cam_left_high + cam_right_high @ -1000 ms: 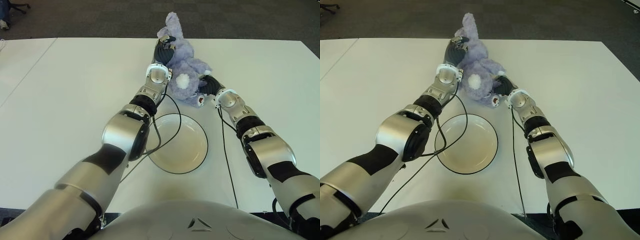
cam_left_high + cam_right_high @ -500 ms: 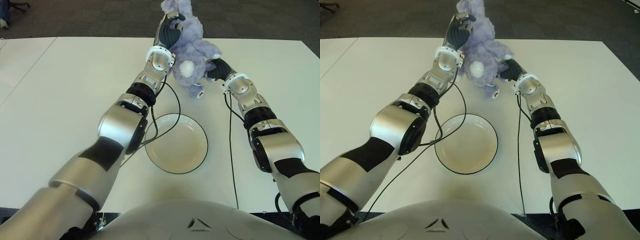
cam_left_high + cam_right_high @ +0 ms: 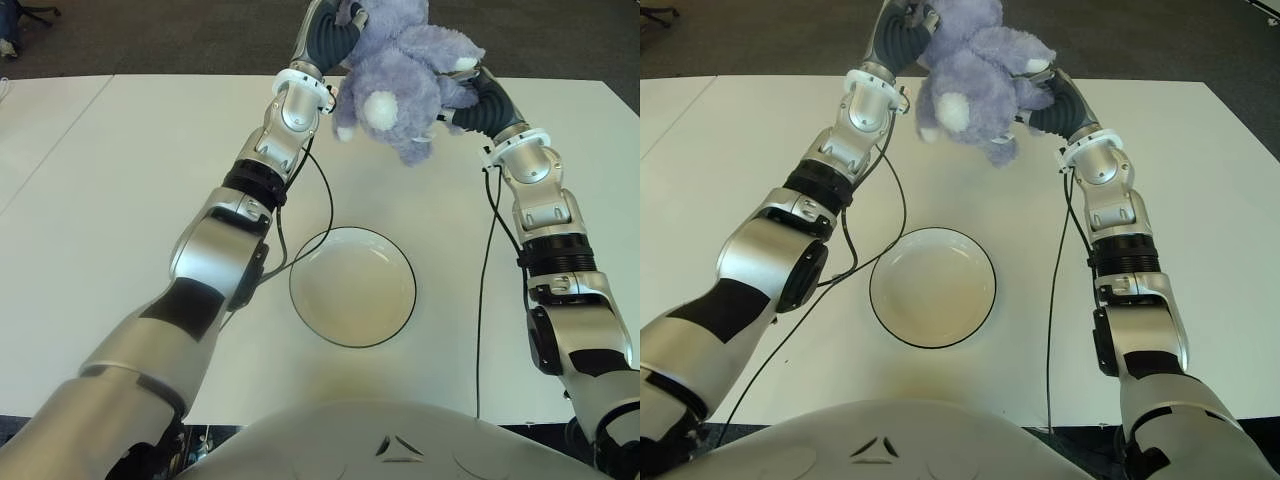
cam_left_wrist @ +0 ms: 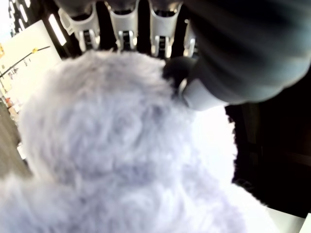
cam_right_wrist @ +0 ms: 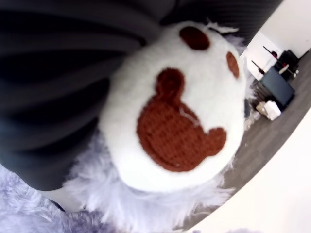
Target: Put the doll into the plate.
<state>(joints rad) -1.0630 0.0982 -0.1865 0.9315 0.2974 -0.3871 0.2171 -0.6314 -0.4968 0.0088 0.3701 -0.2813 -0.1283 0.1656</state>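
left eye view, near to far: white plate (image 3: 352, 286) lying empty at the middle of the white desk (image 3: 120, 180), robot body at 6 o'clock of it. up at 12 o'clock of the plate, purple doll (image 3: 400, 75) held in the air, well clear of the desk, pinched between both hands. left hand (image 3: 328, 30) curled into the fur at the doll's 9 o'clock; right hand (image 3: 478, 100) closed on a leg at 3 o'clock, white paw sole (image 5: 175, 111) pressed against its palm. likely light, soft, squashy and floppy; no risk of breakage, fur not slippery. best gripped deep in the body rather than a limb.
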